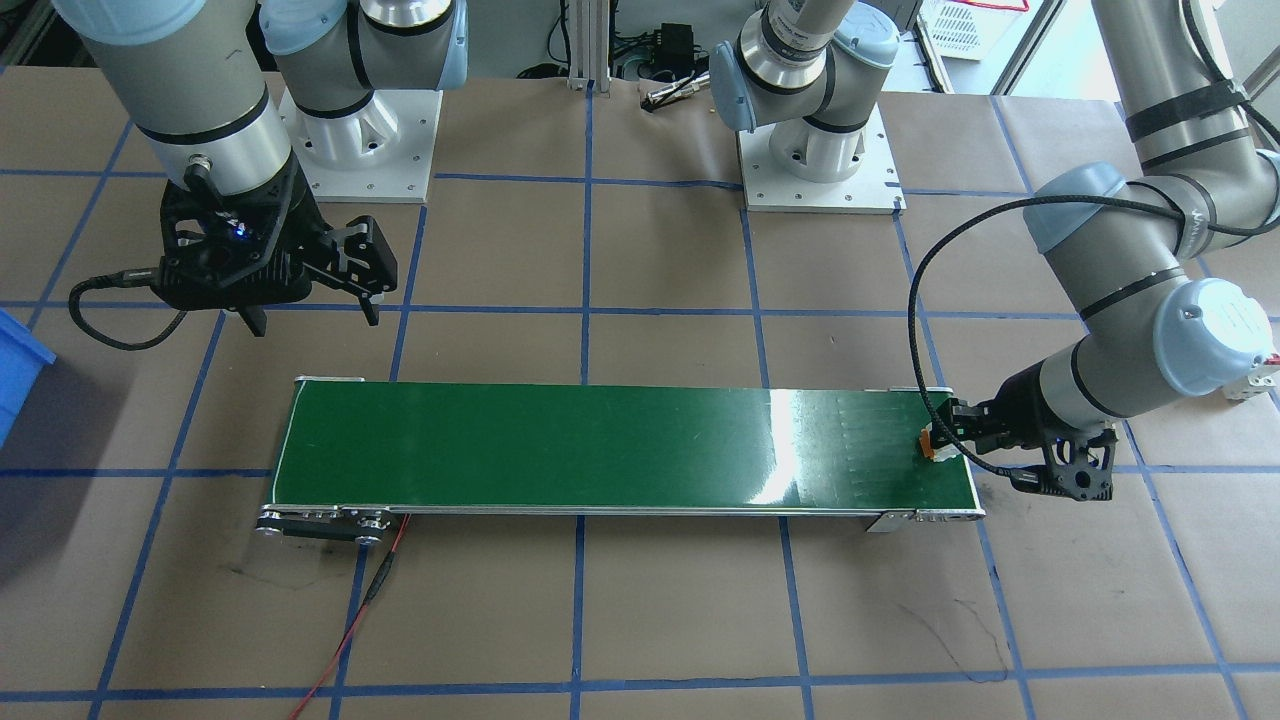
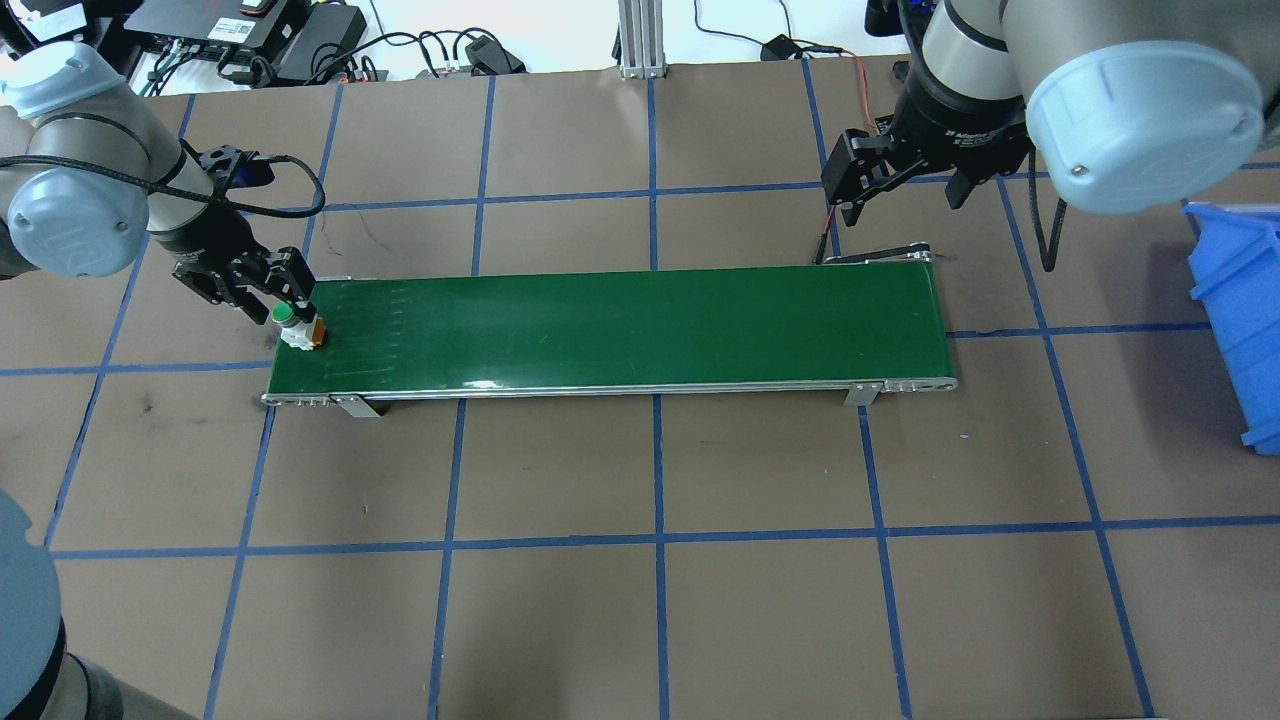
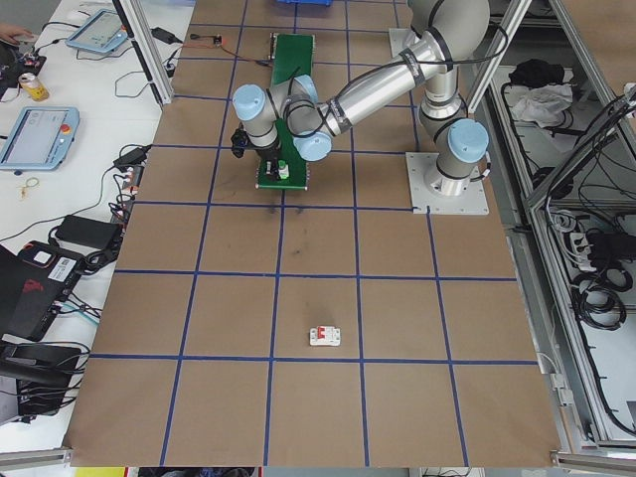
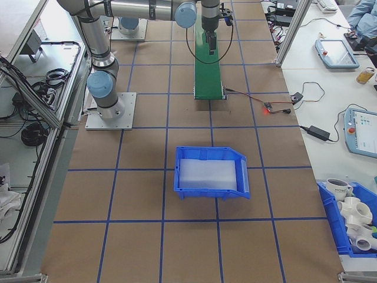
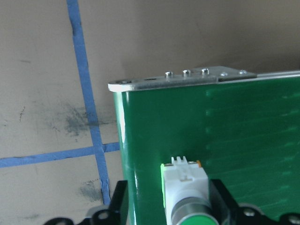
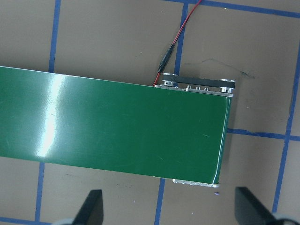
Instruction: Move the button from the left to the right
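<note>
One button (image 2: 297,327) on one green belt (image 2: 620,325); two end effectors.

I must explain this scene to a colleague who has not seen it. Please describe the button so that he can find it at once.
Find the long green conveyor belt in the middle of the table. At its end on the robot's left, the left gripper is around the button. It is the only small part on the belt, with a round green cap, a white body and an orange base.
</note>
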Controlling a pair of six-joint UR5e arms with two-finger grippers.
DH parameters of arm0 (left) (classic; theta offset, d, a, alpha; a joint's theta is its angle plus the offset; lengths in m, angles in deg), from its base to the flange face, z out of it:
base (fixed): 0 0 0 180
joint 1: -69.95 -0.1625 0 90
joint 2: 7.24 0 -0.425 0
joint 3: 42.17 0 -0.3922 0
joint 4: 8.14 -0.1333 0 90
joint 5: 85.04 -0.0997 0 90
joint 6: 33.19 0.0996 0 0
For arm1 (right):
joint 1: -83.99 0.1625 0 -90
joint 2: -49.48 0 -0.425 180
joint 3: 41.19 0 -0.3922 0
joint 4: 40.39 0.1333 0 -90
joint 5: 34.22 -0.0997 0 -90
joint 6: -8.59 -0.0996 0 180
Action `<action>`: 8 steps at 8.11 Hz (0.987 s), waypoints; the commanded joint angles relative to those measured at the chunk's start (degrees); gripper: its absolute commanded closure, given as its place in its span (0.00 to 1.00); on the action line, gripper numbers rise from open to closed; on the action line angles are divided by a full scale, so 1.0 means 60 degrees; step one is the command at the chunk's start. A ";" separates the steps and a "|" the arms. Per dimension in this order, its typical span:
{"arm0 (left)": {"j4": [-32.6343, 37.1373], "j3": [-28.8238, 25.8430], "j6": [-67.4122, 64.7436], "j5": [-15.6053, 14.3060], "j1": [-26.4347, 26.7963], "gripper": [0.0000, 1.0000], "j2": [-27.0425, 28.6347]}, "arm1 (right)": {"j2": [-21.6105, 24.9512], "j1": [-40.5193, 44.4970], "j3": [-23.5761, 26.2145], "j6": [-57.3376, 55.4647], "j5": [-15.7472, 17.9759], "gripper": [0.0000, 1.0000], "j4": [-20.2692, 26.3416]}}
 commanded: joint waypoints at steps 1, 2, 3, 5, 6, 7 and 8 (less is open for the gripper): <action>0.0148 -0.0050 -0.0061 -0.0091 0.0415 0.00 -0.0404 | 0.0014 0.0000 0.0000 0.0027 0.0004 0.00 0.0007; 0.0816 -0.0050 -0.0598 -0.0120 0.0766 0.00 -0.0842 | 0.0014 0.0000 0.0000 0.0056 0.0018 0.00 0.0007; 0.1562 -0.0050 -0.1517 -0.0121 0.1016 0.00 -0.1325 | 0.0015 0.0000 0.0000 0.0027 0.0018 0.00 0.0007; 0.1833 -0.0137 -0.1775 -0.0106 0.1077 0.00 -0.1915 | 0.0000 0.0000 -0.0014 -0.0002 -0.0055 0.00 -0.0095; 0.1949 -0.0240 -0.1775 -0.0121 0.1077 0.00 -0.2061 | 0.0000 0.0000 0.0000 -0.0031 -0.0186 0.00 -0.0095; 0.2008 -0.0458 -0.1775 -0.0106 0.1106 0.00 -0.2425 | -0.0015 0.0000 0.0000 -0.0090 -0.0230 0.00 -0.0153; 0.2067 -0.0620 -0.1761 -0.0280 0.1077 0.00 -0.2472 | -0.0102 0.0000 0.0000 -0.0076 -0.0115 0.00 -0.0125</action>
